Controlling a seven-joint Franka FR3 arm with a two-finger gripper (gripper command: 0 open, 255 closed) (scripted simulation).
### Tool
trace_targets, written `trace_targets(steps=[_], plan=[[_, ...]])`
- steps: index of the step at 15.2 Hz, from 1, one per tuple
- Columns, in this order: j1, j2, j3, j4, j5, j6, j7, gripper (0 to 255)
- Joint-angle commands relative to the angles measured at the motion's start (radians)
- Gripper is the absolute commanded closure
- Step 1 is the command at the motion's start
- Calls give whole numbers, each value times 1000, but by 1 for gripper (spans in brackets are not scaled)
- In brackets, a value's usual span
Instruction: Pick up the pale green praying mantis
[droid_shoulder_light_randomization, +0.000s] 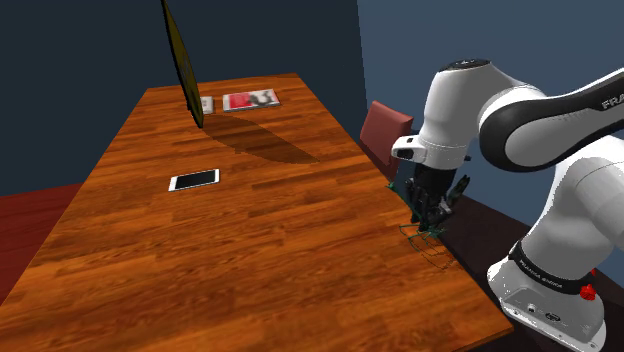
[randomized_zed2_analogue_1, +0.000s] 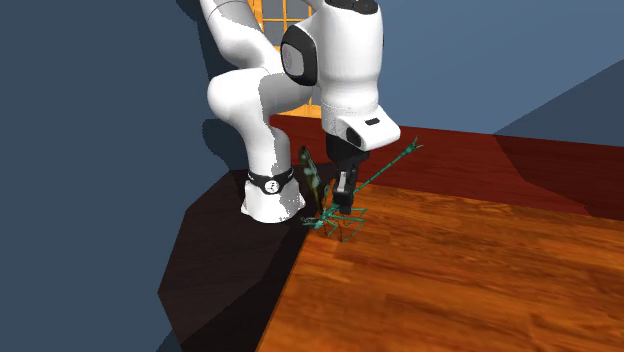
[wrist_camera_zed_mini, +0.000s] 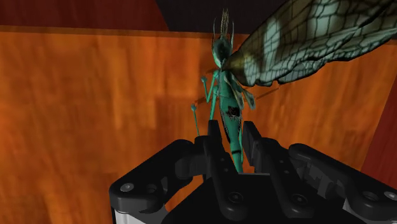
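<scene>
Where the wooden worktop reaches its edge nearest the stand, the claw points down with its two black fingers closed on the teal-green praying mantis, clasping its slim body between them. In the shoulder view the insect sits at about 4 o'clock from the white smartphone, well apart from it. Whether its legs touch the wood I cannot tell. A veined wing spreads out beyond the fingertips.
</scene>
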Motion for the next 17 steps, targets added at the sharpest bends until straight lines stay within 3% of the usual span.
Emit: trace_targets(steps=[1,15,17], plan=[[-2,-12,0,7,-2,-20,2,255],[-11,-136,7,141,-13,-277,24,255],[-13,-137,9,142,-11,-280,22,255]])
